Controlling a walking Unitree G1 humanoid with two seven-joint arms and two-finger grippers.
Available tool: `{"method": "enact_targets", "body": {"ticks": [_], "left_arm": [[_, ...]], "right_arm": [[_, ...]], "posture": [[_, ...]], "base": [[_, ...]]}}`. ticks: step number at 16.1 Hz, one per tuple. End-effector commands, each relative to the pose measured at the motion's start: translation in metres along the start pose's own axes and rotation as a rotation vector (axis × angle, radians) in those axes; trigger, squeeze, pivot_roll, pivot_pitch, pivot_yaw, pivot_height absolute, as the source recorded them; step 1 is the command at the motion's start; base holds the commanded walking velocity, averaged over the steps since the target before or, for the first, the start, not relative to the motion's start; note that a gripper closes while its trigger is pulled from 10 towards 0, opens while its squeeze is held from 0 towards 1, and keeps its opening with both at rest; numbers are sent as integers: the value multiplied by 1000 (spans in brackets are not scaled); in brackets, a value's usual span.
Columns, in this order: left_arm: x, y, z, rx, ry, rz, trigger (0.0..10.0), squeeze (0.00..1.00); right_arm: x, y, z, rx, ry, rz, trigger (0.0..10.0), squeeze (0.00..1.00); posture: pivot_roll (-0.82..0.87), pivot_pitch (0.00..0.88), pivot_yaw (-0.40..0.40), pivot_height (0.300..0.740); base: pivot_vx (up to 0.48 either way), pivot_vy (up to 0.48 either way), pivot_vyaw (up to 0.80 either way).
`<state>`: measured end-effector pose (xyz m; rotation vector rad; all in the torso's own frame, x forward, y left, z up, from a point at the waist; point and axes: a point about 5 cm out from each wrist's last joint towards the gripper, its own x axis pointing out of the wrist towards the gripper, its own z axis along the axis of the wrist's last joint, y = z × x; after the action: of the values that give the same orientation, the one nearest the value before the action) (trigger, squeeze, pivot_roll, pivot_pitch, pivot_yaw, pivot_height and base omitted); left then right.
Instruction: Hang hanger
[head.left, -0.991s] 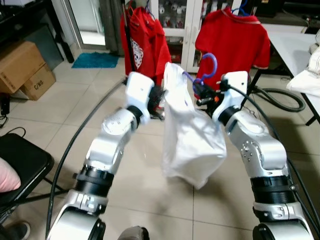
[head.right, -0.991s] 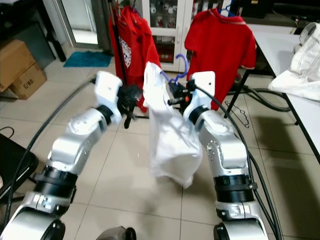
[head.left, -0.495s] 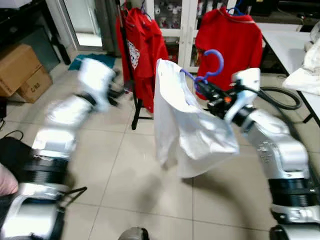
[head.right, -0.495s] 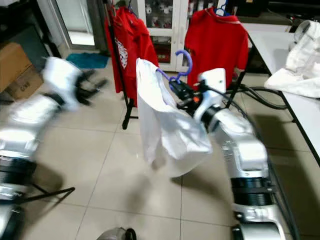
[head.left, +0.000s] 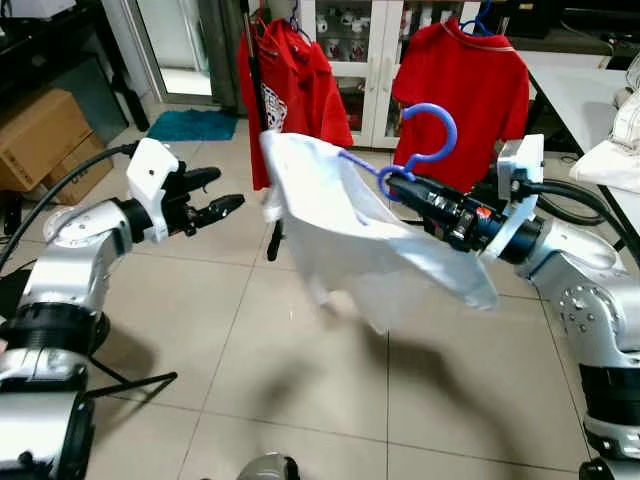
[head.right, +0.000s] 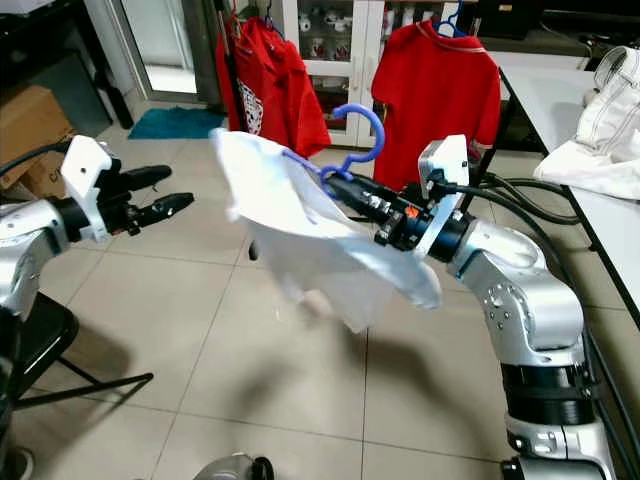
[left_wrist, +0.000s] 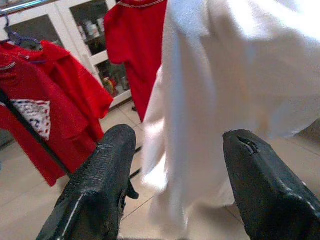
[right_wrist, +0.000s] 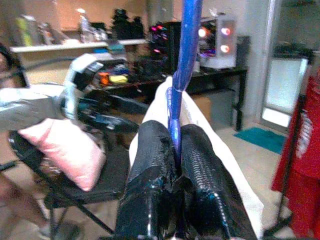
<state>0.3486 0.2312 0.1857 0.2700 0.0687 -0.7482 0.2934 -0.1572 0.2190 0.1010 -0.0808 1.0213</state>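
A blue plastic hanger carries a white shirt that swings out to the left in mid-air. My right gripper is shut on the hanger's neck, just below the hook; the right wrist view shows the blue hanger pinched between both fingers. My left gripper stands open at the left, apart from the shirt, with nothing between its fingers. A black clothes rack behind holds three red shirts, two at the left and one at the right.
Cardboard boxes sit at the far left. A black chair stands by my left side. A white table with white cloth on it is at the right. Black hoses lie on the tiled floor.
My left gripper has let go of the shirt and pulled away to the left. My right arm has stretched out, and the hanger and shirt swung up and leftward.
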Motion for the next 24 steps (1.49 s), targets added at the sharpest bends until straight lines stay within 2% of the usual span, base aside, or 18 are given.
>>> {"method": "enact_targets", "body": {"ticks": [1,6,7,8,12,14,21,24], "left_arm": [[7,-3,3,11,-5,-36,10000,0],[31,-11,5,-14,-44,-101,10000,0],[33,-11,4,-13,-42,-102,9294,0],[35,-12,5,-9,-42,-106,0,0],[39,-26,1,0,-67,-161,0,0],[37,-30,-5,3,-63,-152,0,0],[23,-29,-12,17,-67,-26,0,0],[17,-21,-10,49,-81,85,0,0]], "right_arm": [[-1,5,11,-16,-43,44,10000,0],[1,17,14,4,-57,123,10000,0],[1,18,14,6,-57,125,10000,0],[1,18,14,8,-56,126,10000,0],[0,18,11,4,-44,95,10000,0],[1,15,9,6,-37,68,10000,0],[6,6,3,17,-6,19,10000,0],[7,2,0,15,16,-17,10000,0]], "posture": [[-23,0,82,740],[-35,0,84,740],[-38,0,86,740],[-39,0,90,740],[-41,0,97,740],[-36,0,93,740],[-15,0,67,740],[-14,0,67,740]], "base": [[0,0,0],[0,0,0],[0,0,0],[0,0,0],[0,0,0],[0,0,0],[0,0,0],[0,0,0]]}}
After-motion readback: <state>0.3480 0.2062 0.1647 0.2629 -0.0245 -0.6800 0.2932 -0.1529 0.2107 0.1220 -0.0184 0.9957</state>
